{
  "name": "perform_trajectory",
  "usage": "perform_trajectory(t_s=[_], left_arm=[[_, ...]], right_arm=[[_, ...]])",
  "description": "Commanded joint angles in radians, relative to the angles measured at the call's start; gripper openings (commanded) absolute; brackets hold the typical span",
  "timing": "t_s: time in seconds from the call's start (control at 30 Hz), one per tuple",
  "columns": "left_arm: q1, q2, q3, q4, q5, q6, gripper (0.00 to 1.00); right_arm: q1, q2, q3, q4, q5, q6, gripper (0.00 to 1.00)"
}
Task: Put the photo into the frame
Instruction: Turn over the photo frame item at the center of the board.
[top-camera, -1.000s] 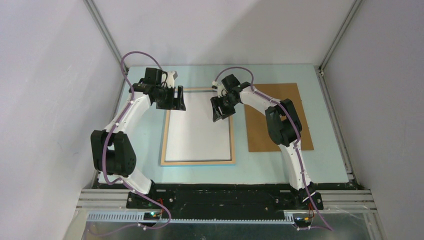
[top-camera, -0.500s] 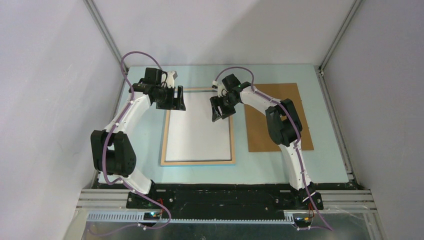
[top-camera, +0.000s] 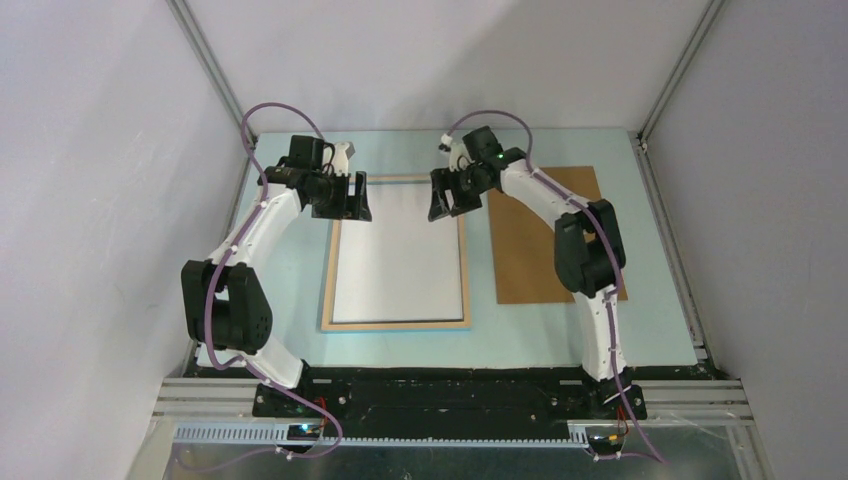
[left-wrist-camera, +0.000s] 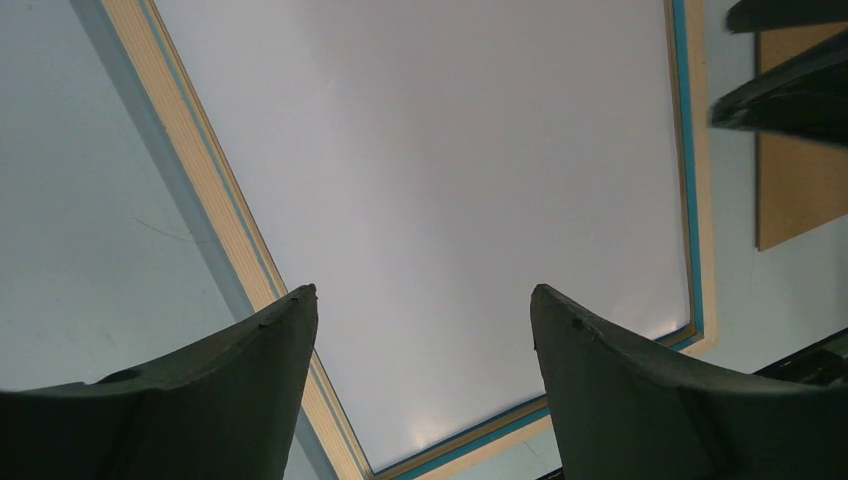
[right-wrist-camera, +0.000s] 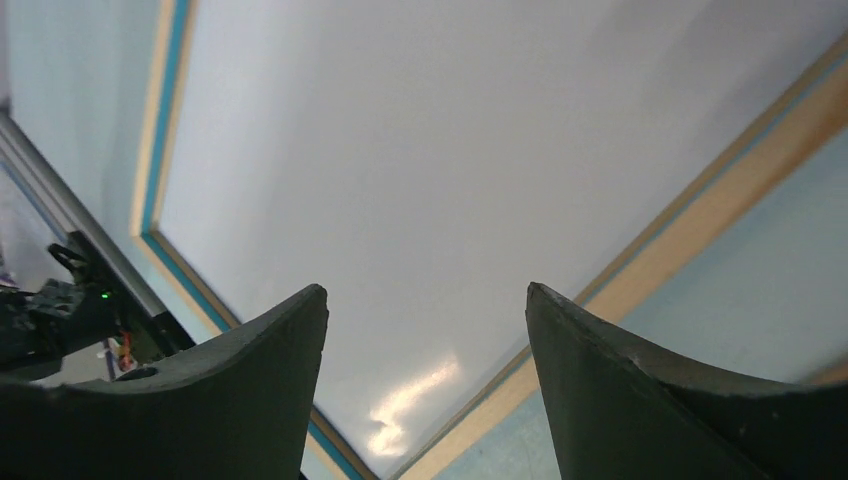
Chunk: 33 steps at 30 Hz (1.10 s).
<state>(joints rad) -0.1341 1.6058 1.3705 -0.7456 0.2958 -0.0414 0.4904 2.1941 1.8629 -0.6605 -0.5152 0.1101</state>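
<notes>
The frame (top-camera: 327, 270) lies flat on the table with its pale wood face up and a thin blue inner edge. The photo (top-camera: 398, 265) lies inside it, white back up; its picture side is hidden. My left gripper (top-camera: 348, 208) is open and empty above the frame's far left corner. My right gripper (top-camera: 450, 203) is open and empty above the far right corner. The left wrist view shows the photo (left-wrist-camera: 430, 180), the frame (left-wrist-camera: 190, 150) and my open left gripper (left-wrist-camera: 423, 292). The right wrist view shows the photo (right-wrist-camera: 400, 170), the frame (right-wrist-camera: 720, 185) and my open right gripper (right-wrist-camera: 427, 290).
A plain brown backing board (top-camera: 520, 260) lies flat to the right of the frame, partly under the right arm; it also shows in the left wrist view (left-wrist-camera: 795, 190). The pale blue table (top-camera: 660, 300) is walled by grey panels on three sides.
My right gripper has risen, with only a small shift sideways, and is still near the frame's far right corner. The left arm has not moved.
</notes>
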Motion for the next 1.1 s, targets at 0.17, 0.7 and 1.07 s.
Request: perform_trajectory(t_s=[0.17,0.7,1.07], left_arm=[[0.009,-0.063,0.004,0.012,0.04,0.029,0.98],[-0.134,0.066,0.146,0.012,0.085,0.054,1.0],[-0.366,0.395,0.458,0.012,0.08,-0.146,1.0]], right_arm=[[-0.111,-0.253,-0.078,0.048,-0.014,-0.018,0.79],[-0.509,-0.583,-0.469,0.061,0.09,-0.15,0.88],[-0.813,-0.525,-0.548,0.026,0.13,-0.229,0.88]])
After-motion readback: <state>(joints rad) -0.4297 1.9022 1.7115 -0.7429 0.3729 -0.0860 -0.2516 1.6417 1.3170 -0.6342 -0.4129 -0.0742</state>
